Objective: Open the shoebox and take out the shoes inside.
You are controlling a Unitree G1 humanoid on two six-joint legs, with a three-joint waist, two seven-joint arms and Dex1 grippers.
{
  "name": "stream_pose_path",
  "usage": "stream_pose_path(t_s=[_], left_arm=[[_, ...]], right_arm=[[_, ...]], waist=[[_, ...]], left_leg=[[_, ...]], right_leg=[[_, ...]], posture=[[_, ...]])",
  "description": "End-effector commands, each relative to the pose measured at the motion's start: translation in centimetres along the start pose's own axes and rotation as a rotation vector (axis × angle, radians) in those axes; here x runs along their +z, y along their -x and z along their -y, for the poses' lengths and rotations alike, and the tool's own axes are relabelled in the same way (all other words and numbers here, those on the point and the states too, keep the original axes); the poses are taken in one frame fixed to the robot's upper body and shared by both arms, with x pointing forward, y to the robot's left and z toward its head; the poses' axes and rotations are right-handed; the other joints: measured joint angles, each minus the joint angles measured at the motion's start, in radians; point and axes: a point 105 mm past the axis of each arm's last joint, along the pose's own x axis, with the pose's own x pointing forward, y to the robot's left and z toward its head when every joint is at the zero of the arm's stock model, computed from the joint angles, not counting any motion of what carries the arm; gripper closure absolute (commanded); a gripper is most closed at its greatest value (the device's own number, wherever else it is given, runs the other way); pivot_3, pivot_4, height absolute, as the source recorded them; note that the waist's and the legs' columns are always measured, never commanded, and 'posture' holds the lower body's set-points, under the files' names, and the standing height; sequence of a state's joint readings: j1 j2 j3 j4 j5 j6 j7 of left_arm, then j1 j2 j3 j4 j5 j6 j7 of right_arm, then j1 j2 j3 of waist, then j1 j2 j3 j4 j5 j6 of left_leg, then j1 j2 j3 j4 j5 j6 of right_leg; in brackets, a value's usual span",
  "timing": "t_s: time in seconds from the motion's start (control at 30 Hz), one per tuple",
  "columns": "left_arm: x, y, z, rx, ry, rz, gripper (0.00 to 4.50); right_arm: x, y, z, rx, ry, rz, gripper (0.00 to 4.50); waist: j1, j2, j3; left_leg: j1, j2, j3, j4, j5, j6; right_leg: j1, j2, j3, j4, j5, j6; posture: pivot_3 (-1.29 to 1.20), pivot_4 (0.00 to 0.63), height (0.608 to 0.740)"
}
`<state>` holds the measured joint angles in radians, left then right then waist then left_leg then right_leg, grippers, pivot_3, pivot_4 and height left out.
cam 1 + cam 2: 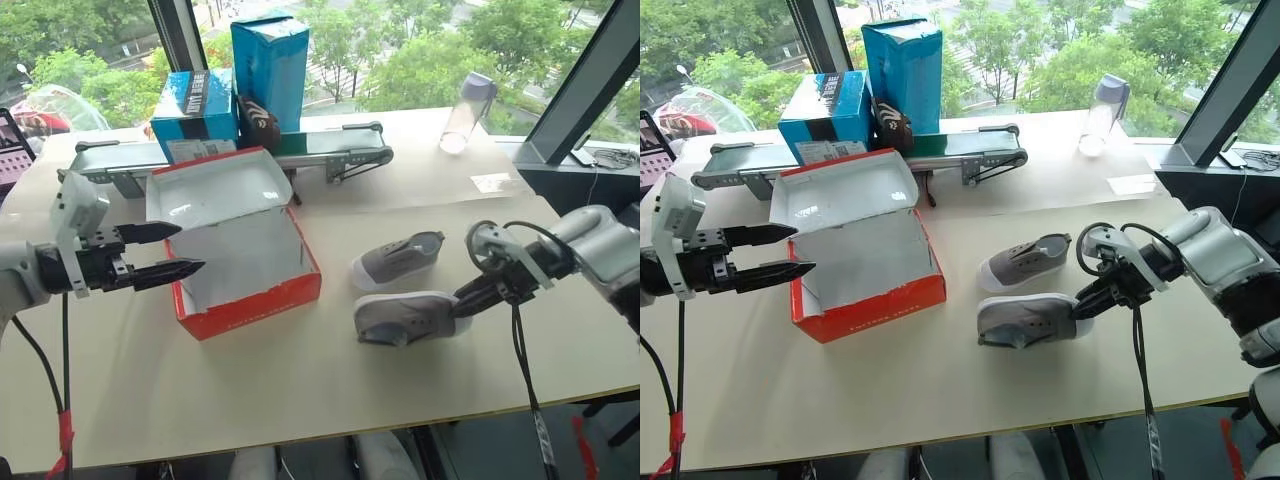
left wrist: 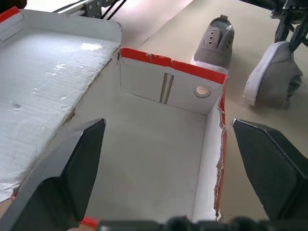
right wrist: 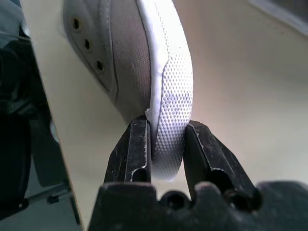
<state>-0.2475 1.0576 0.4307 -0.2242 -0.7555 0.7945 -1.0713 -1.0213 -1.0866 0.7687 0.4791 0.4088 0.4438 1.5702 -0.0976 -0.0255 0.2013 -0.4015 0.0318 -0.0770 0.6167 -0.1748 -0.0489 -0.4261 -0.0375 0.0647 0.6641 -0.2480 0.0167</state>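
The right gripper (image 3: 166, 139) is clamped on the stiff white sole of a light, soft grey canvas slip-on shoe (image 1: 405, 317) on the table beside the emptied red cardboard shoebox (image 1: 245, 290), while the left gripper (image 1: 175, 250) is spread.

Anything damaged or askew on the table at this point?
The shoebox has ragged, torn cardboard at the corner near its lid hinge and along its right wall. One shoe is tipped on its side, its toe pinched in the right pincer.

Left pincer (image 1: 170, 251) agape, right pincer (image 1: 462, 303) clamped
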Motion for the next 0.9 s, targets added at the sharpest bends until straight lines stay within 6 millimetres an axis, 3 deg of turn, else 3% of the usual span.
stream_pose_path(t_s=[0.03,0.1,0.37,0.57,0.67,0.8,0.9], left_arm=[[1.5,1.0,0.4,0.021,-0.051,0.023,0.0],[1.5,1.1,0.5,0.029,-0.049,0.023,0.0],[1.4,1.2,0.6,0.038,-0.043,0.026,0.0],[1.7,1.3,0.2,0.048,-0.04,0.054,0.0],[2.1,1.5,0.5,0.043,-0.013,0.114,0.0],[3.3,2.7,0.9,0.045,0.057,0.249,0.0],[3.3,4.7,-1.0,0.222,0.084,0.374,0.0]], right_arm=[[-0.7,0.4,0.6,0.008,0.005,-0.047,3.01],[-0.7,0.6,1.3,-0.01,-0.004,-0.049,2.68],[2.1,3.1,2.7,-0.106,0.02,0.068,0.06],[5.6,6.3,3.1,-0.191,0.041,0.251,0.06],[7.1,7.2,2.1,-0.175,0.042,0.367,0.06],[7.2,6.1,-0.7,-0.071,0.064,0.416,0.06],[7.2,4.5,-1.7,-0.11,0.057,0.514,0.06]], waist=[[0.002,0.0,0.0],[0.002,-0.001,-0.001],[0.003,-0.001,-0.001],[0.004,-0.001,-0.001],[0.004,-0.001,-0.001],[0.017,-0.001,-0.001],[0.028,-0.001,-0.001]], left_leg=[[0.0,0.0,0.0,0.0,0.0,0.0],[0.001,0.0,0.0,0.0,0.0,0.0],[0.0,0.0,0.0,0.0,0.0,0.0],[0.0,-0.001,0.0,0.0,0.0,0.0],[0.0,-0.001,0.0,0.0,0.0,0.0],[-0.001,0.0,0.0,-0.001,0.0,0.0],[-0.001,-0.001,0.0,0.0,0.0,0.0]], right_leg=[[0.001,0.0,0.0,0.0,0.0,0.0],[0.001,0.0,0.0,0.0,0.0,0.0],[0.001,0.0,0.0,0.0,0.0,0.0],[0.0,0.0,0.0,0.0,0.0,0.0],[0.001,-0.001,0.0,0.0,0.0,0.0],[0.0,-0.001,0.0,0.0,0.0,0.0],[0.0,-0.001,0.0,0.0,0.0,0.0]], posture=[[0.0,0.15,0.74],[0.0,0.15,0.74],[0.0,0.15,0.74],[0.0,0.15,0.74],[0.0,0.15,0.74],[0.0,0.15,0.74],[0.0,0.15,0.74]])
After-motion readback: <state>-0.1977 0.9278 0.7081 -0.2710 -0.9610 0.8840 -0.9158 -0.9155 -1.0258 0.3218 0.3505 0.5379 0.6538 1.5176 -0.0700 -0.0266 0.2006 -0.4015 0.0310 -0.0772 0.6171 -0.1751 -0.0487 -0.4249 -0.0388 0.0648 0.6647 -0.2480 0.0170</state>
